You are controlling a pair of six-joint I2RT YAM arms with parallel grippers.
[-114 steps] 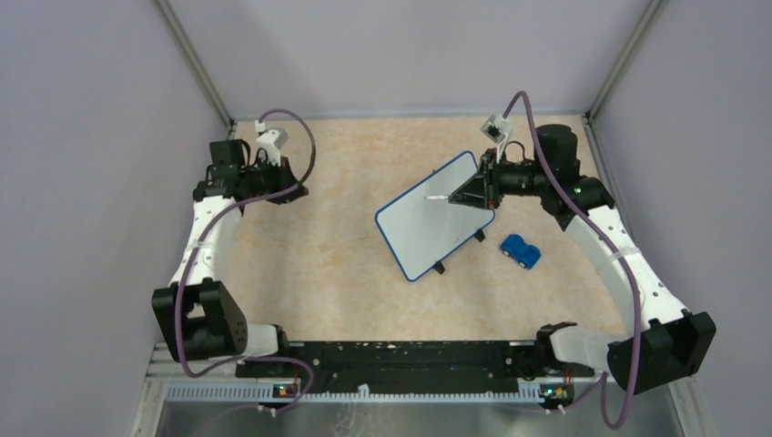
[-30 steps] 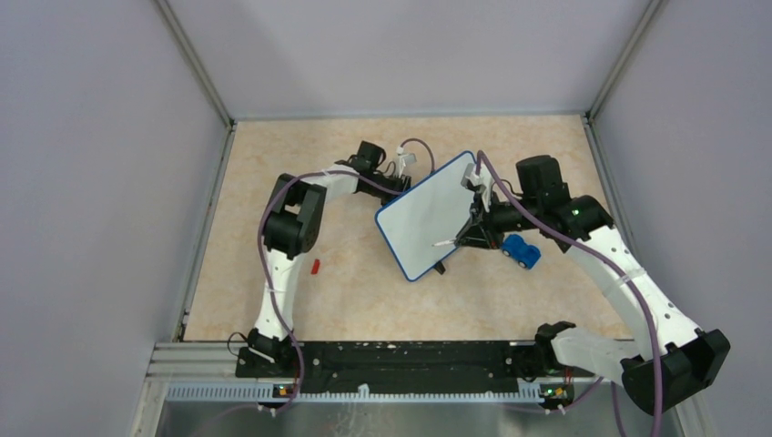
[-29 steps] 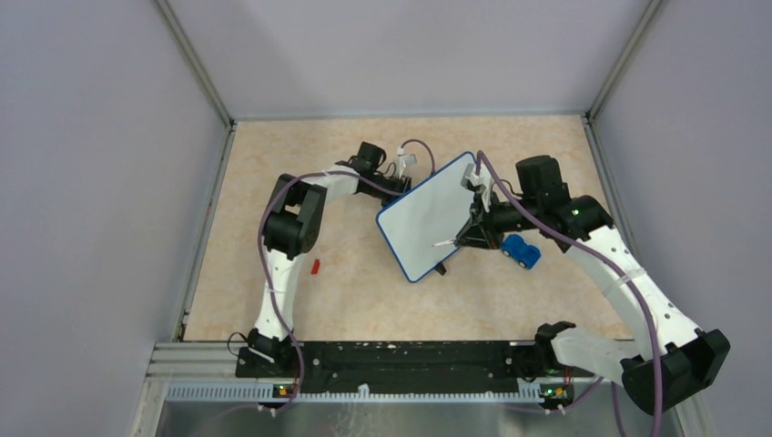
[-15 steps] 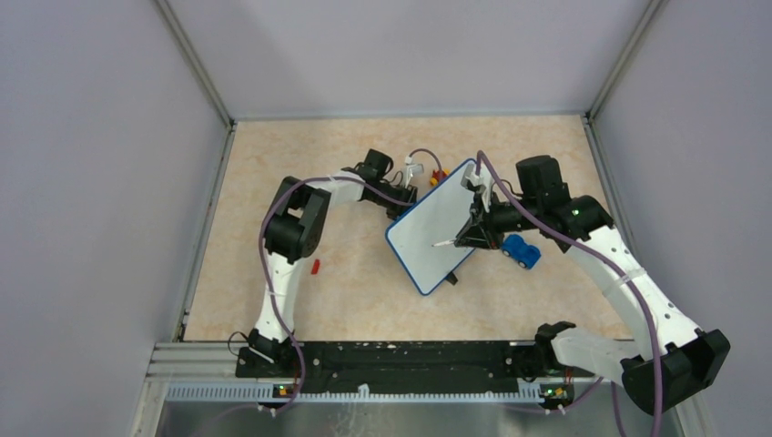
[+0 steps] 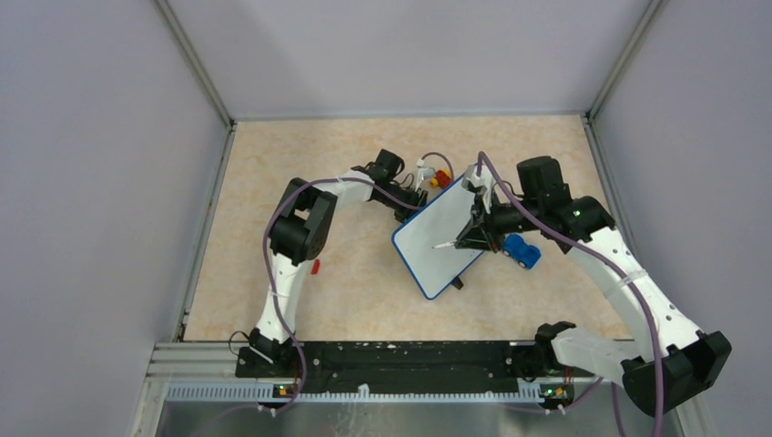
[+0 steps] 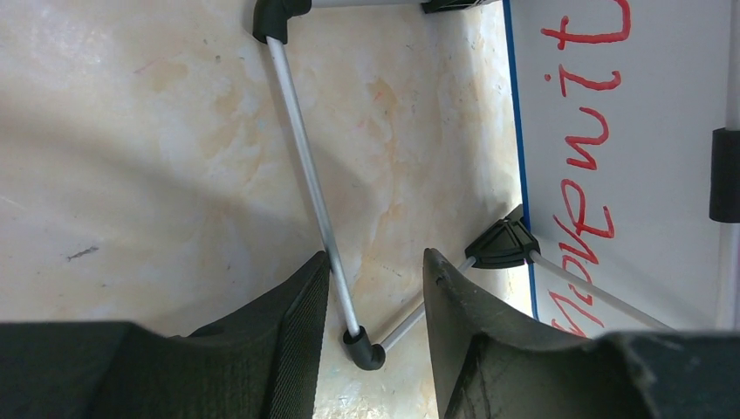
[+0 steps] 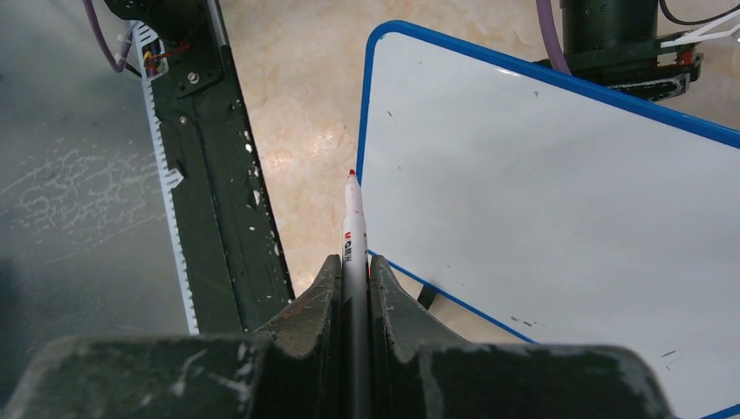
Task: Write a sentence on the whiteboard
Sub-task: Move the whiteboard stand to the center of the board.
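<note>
1. Two claws meet at the whiteboard (image 5: 430, 264), which stands tilted on thin metal legs on the marbled beige counter (image 5: 346, 300), between the pair.
2. At the board's far-left edge is the left claw (image 6: 376, 257), its fingers roughly half apart and holding nothing.
3. A thin silver leg (image 6: 305, 148) of the board runs close along the inner side of one finger. It ends in a black corner joint (image 6: 366, 353) in the gap between the fingers. Whether leg and finger touch cannot be told.
4. To the right of the left claw, scrawled red handwriting shows on the board's white back, edged by a blue line. Only part of it is in view, and the words cannot be read for certain.
5. The right claw (image 7: 354, 262) is closed tight on a white marker (image 7: 353, 227), whose red tip points straight ahead of the fingers.
6. Ahead and to the right of the right claw, the board's face is plain white with a few dark specks.
7. From above, the marker's tip lies over that face; whether it touches cannot be told.
8. A blue toy car (image 5: 521, 250) sits just beside the right claw, on the side away from the board.
9. A red and yellow toy (image 5: 441, 177) lies near the left claw, just past the board's far corner.
10. A small red piece (image 5: 315, 267) lies on the counter, well apart from both claws.
</note>
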